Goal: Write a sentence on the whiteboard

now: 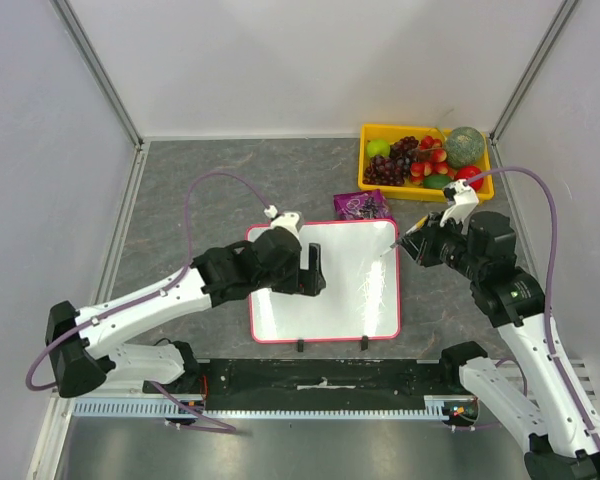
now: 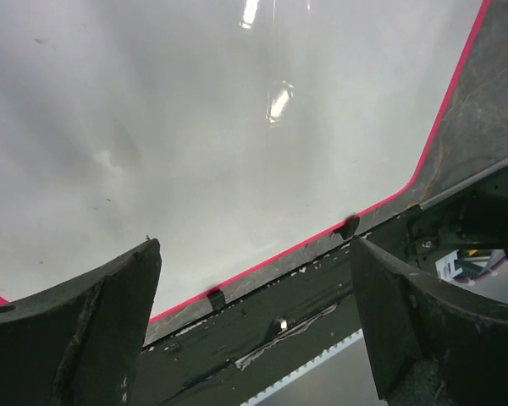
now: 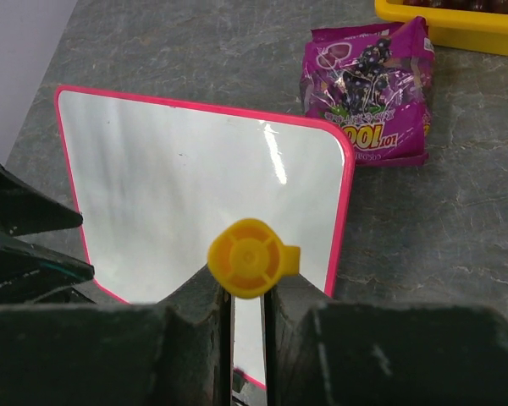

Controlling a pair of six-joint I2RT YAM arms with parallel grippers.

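Whiteboard (image 1: 345,295) lies on the desk, near side, between my arms.
Left jaws released above it; right jaws grasping a yellow-ended marker (image 3: 250,256). Beyond its far edge: purple bag (image 1: 362,205) reading "OOL", yellow fruit tray (image 1: 364,160).

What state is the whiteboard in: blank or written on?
Blank. The whiteboard shows plain white inside its pink frame in all three views, with only glare and faint specks; no writing.
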